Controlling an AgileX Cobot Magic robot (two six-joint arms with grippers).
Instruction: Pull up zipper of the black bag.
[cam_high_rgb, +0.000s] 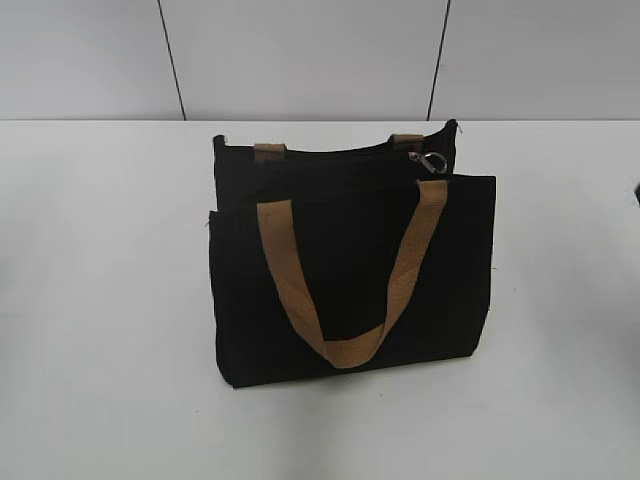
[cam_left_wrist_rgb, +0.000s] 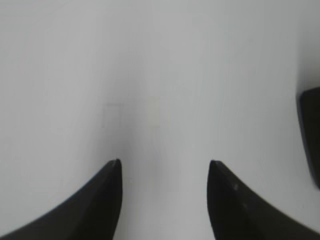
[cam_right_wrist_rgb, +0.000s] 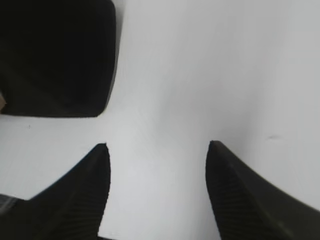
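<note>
The left gripper (cam_left_wrist_rgb: 164, 167) has its fingers apart over bare table (cam_left_wrist_rgb: 150, 60), with the bag (cam_left_wrist_rgb: 311, 135) at its right edge. The right gripper (cam_right_wrist_rgb: 157, 150) is likewise spread and empty, the bag (cam_right_wrist_rgb: 55, 55) to its upper left. The bag (cam_high_rgb: 350, 270) lies mid-table, the zipper (cam_high_rgb: 335, 155) along its far top edge, the silvery pull (cam_high_rgb: 428, 162) at the right end.

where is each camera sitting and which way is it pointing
Exterior view: in front of the table, raised, slanting down at the black bag and its zipper pull; only a tip of the right gripper shows, at the right edge.
Left wrist view: on the left arm, facing down at bare table; left gripper open, empty; bag corner at right edge.
Right wrist view: on the right arm, facing down; right gripper open; bag corner upper left.
All three views share the bag.
</note>
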